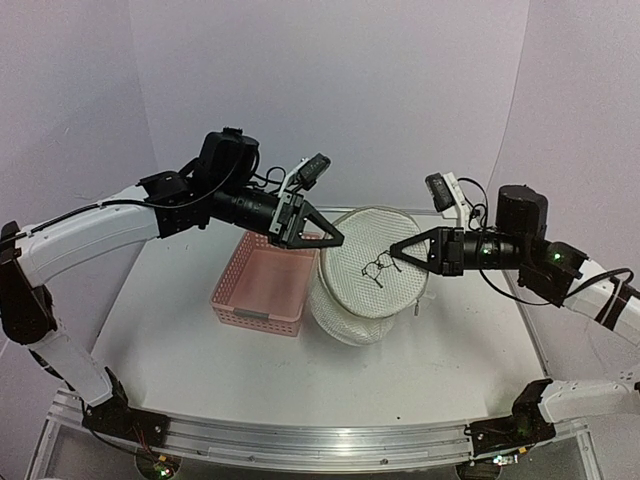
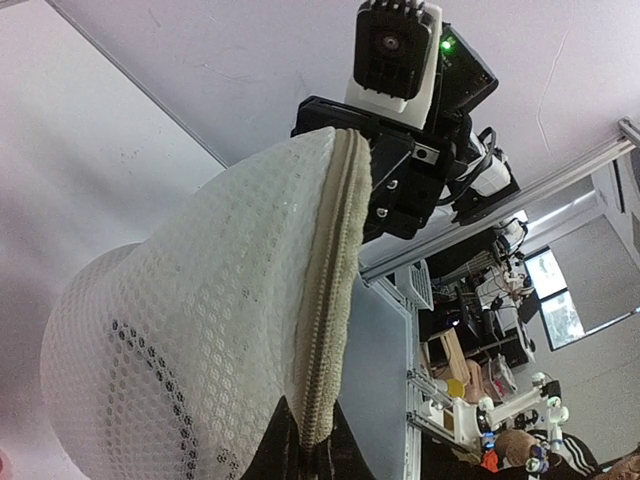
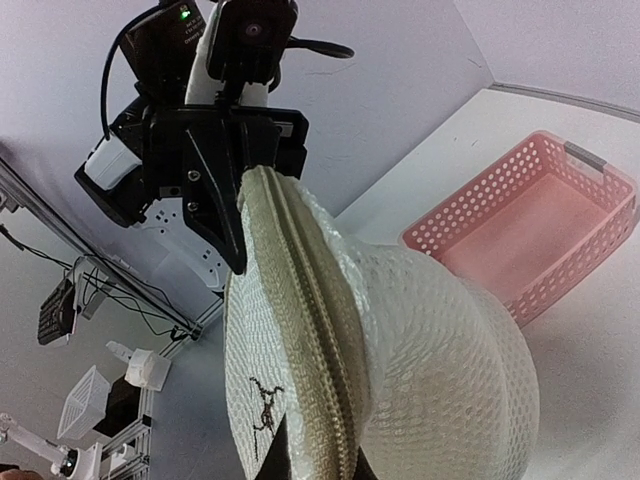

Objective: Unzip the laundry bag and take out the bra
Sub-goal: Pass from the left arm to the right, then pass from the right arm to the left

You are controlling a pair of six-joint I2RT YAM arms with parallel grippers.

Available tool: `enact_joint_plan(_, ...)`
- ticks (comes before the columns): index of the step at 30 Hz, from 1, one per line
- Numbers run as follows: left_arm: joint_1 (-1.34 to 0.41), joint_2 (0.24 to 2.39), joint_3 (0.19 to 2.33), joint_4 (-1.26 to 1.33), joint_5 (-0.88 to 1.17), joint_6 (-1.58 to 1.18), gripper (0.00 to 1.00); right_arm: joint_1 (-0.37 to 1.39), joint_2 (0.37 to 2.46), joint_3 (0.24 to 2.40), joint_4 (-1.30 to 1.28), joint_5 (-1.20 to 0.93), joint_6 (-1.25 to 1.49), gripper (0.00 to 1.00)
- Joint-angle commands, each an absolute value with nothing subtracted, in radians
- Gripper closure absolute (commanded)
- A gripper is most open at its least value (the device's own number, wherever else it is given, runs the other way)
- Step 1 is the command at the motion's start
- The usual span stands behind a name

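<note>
Left claw (image 1: 328, 238) clamped on the bag (image 1: 365, 290) at its left rim, jaws together on the zip (image 2: 325, 300) band; right claw (image 1: 397, 254) clamped on the same band at the opposite side, tips pointing left toward mine on the other arm. Bag hangs over mid-table, stretched between both claws, round face with the black drawing (image 1: 377, 268) turned up and toward the near side; lower part hangs above the table (image 1: 200, 370). Zip runs claw to claw along the top edge; looks closed over the stretch both wrist views show; neither claw has the pull itself. Dark patch shows through the mesh in the left wrist view; can't tell what it is. Pink basket (image 1: 262, 280) just left of the bag, under the left claw; touching or not, can't tell.
</note>
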State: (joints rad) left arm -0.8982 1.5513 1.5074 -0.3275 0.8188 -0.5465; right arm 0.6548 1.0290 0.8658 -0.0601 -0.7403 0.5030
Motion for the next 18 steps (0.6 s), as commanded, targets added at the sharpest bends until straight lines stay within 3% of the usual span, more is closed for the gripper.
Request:
enact_joint_plan(1, -0.864, 1.499, 1.482, -0.245, 0.777, -0.540, 0.89, 0.658, 1.013, 0.858, 0.033, -0.754, 0.530, 1.00)
enact_joint_plan(5, -0.831, 1.465, 1.413, -0.247, 0.673, -0.557, 0.62, 0.658, 1.010, 0.858, 0.037, -0.677, 0.577, 1.00)
enact_joint_plan(9, -0.808, 1.423, 1.333, -0.230, 0.596, -0.586, 0.43, 0.660, 1.020, 0.859, 0.057, -0.596, 0.621, 1.00)
enact_joint_plan(14, -0.796, 1.362, 1.196, -0.092, 0.580, -0.706, 0.29, 0.663, 1.058, 0.843, 0.148, -0.500, 0.706, 1.00)
enact_joint_plan(18, -0.796, 1.313, 1.060, 0.123, 0.600, -0.863, 0.24, 0.672, 1.097, 0.846, 0.245, -0.434, 0.789, 1.00)
